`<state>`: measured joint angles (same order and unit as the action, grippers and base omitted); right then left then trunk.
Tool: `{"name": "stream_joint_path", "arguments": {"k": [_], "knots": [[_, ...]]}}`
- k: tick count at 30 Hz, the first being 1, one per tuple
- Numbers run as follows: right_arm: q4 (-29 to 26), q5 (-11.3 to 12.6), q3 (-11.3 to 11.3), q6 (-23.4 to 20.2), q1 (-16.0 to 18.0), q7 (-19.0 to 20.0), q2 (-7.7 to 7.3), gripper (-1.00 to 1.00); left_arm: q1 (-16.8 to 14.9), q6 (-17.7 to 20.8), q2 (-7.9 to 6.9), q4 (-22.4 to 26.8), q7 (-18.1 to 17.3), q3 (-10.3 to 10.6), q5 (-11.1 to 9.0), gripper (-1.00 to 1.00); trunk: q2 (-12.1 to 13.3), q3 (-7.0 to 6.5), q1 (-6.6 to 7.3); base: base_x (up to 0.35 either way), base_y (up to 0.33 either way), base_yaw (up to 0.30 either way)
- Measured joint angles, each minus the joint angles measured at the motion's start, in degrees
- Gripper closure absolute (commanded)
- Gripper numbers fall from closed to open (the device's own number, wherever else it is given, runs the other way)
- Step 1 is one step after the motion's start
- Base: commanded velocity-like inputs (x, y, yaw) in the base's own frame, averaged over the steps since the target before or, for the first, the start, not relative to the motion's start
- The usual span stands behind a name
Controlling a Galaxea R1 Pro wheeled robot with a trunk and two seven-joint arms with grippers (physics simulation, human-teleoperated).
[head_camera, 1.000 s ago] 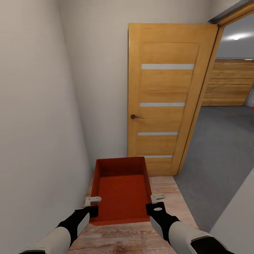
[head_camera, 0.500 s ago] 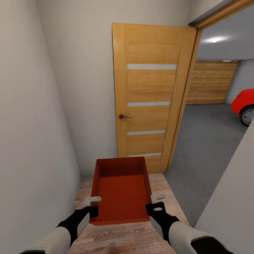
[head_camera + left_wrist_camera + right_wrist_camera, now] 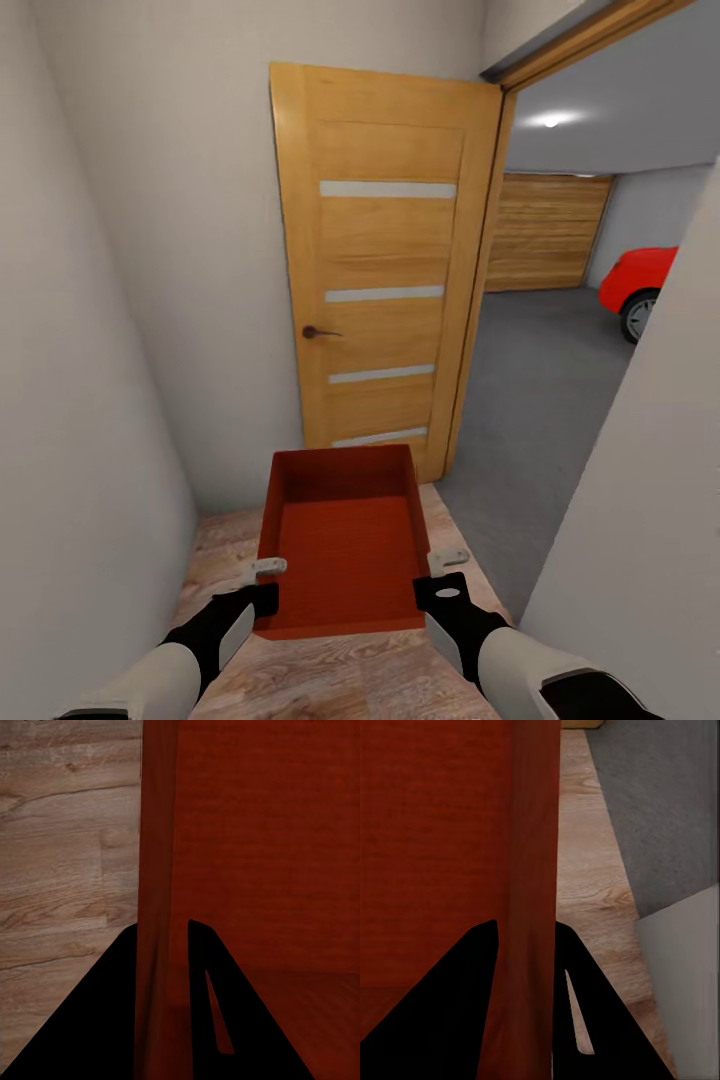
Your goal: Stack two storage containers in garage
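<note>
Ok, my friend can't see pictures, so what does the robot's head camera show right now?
A red-orange storage container is held out in front, the left gripper pinching one side wall and the right gripper the other, above a light wood-plank floor. Ahead is an open orange-wood door, and beside it a doorway to a grey-floored room with a red car.

Both my arms reached forward, low in the head view. Left gripper (image 3: 268, 583) was clamped over the left wall of the storage container (image 3: 342, 535), one finger on each face. Right gripper (image 3: 440, 575) pinched the right wall likewise. Wrists level, roughly parallel.
</note>
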<state>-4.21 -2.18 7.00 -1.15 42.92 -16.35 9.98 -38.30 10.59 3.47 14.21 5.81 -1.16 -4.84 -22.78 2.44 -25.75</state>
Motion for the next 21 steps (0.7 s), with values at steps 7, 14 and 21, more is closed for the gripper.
{"name": "stream_joint_path", "arguments": {"k": [7,14,21], "knots": [[-0.01,-0.02,0.01,-0.25,0.00,0.02,0.00,1.00,0.00,0.11,0.02,-0.12,0.01,-0.13,0.08,1.00,0.00,0.00,0.00,0.000,0.293,-0.237],[-0.01,-0.02,0.01,-0.26,0.00,0.03,0.00,1.00,0.00,0.12,0.02,-0.12,0.01,-0.14,0.09,1.00,0.00,0.00,0.00,0.000,0.320,-0.237],[0.01,-0.01,0.03,-0.09,0.00,-0.04,0.01,1.00,0.01,0.02,0.03,-0.03,-0.01,-0.13,0.15,1.00,0.00,0.00,0.00,0.000,0.220,-0.186]]}}
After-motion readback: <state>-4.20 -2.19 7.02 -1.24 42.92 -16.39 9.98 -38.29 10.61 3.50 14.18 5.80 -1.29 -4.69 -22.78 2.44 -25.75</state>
